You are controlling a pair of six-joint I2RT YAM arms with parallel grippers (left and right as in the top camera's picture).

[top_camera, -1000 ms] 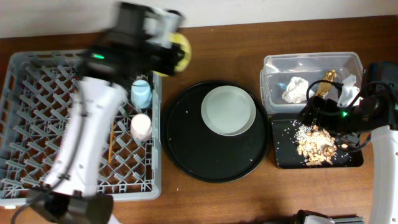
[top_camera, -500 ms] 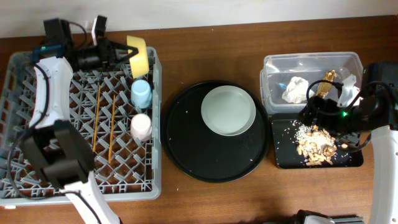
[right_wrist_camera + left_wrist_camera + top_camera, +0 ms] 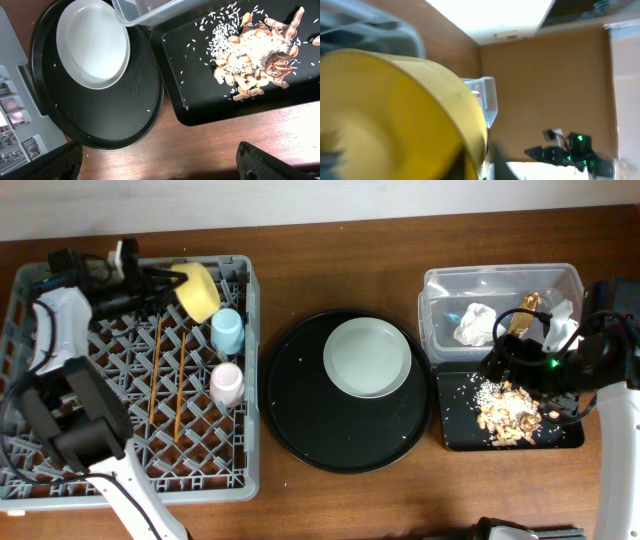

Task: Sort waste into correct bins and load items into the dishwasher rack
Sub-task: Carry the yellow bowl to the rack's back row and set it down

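Overhead: the bowl stands on edge at the rack's far rim, touching the left gripper on its right; whether it is gripped cannot be told. The plate lies well to its right, nearer the right gripper.

Left wrist: the bowl fills the lower left of the view, blurred.

Right wrist: the right gripper is spread wide, empty. The plate lies ahead-left, its rim unobstructed.

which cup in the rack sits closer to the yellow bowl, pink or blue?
The blue cup: it stands right beside the yellow bowl; the pink cup is further off.
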